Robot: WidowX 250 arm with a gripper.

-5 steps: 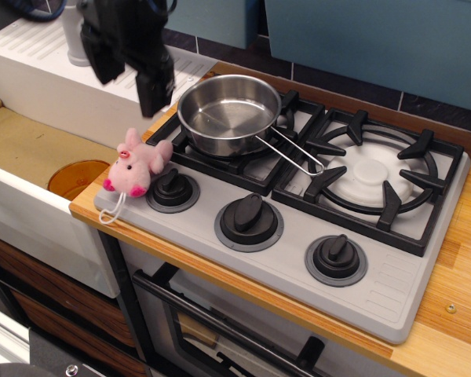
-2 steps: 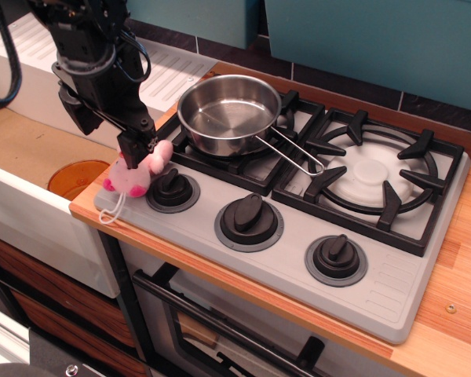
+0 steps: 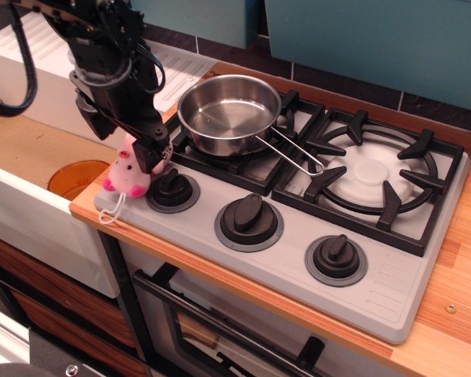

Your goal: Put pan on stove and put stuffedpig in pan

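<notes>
The shiny steel pan (image 3: 228, 118) sits on the left burner grate of the grey stove (image 3: 392, 294), with its wire handle (image 3: 294, 155) pointing right over the grate. The pink stuffedpig (image 3: 128, 174) sits on the stove's front left corner, next to the left knob (image 3: 173, 188), with its white string hanging over the edge. My black gripper (image 3: 124, 141) has come down on the pig from above. Its fingers stand apart, and the right finger (image 3: 151, 151) covers the pig's right side. I cannot tell whether the fingers touch the pig.
A white sink (image 3: 31, 216) with an orange bowl in it lies left of the stove. A white drainboard (image 3: 39, 55) is behind it. The right burner (image 3: 373, 177) holds nothing. Two more knobs (image 3: 249, 218) line the front, with wooden counter (image 3: 455, 290) around them.
My gripper came down from above the drainboard, moved right, and lowered over the pig. The pig and the pan have not moved.
</notes>
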